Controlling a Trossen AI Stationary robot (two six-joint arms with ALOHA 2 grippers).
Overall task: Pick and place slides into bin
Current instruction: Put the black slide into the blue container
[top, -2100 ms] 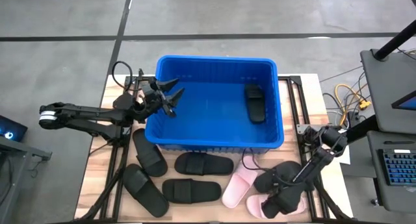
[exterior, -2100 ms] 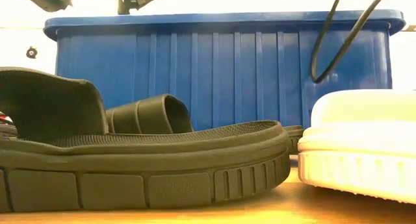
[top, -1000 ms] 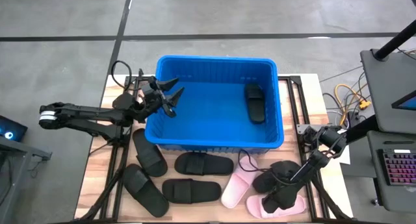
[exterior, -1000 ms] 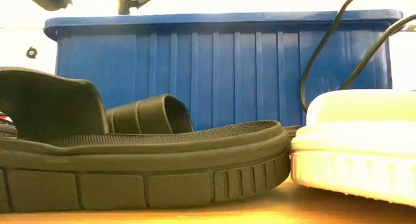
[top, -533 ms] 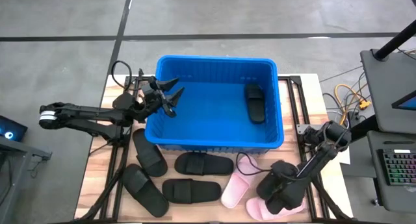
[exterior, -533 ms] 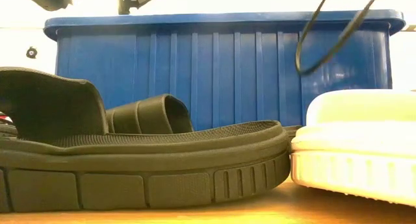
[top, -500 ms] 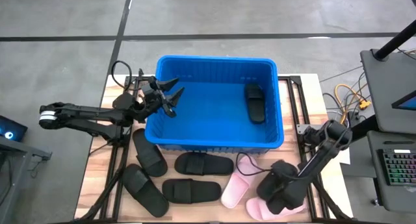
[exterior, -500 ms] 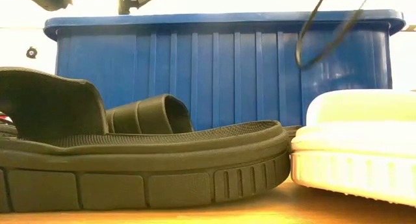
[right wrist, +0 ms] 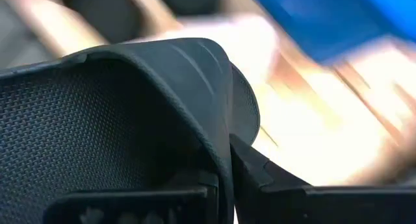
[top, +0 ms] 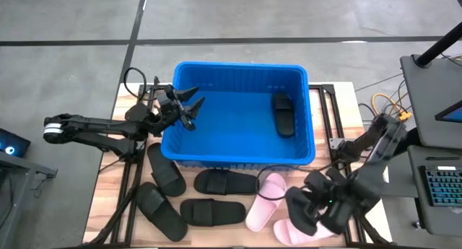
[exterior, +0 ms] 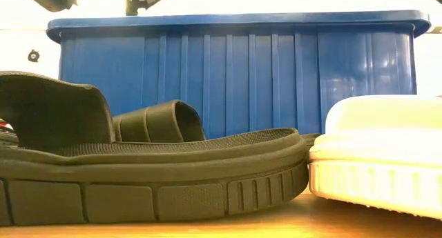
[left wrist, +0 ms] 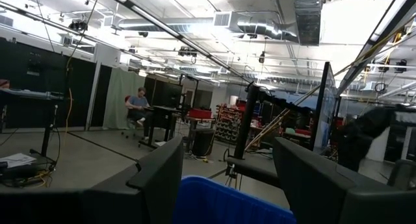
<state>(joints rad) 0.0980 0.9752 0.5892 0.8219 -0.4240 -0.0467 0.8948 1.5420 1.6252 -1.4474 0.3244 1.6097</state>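
Now right end effector (top: 317,206) grips a black slide (right wrist: 110,120) near the bin's (top: 238,161) front corner for carrying in; left end effector (top: 189,105) waits wide over its rim.

My right gripper (top: 307,209) holds a black slide (right wrist: 117,126) over two pink slides (top: 263,202); one black slide (top: 283,113) lies inside the blue bin (top: 238,159).
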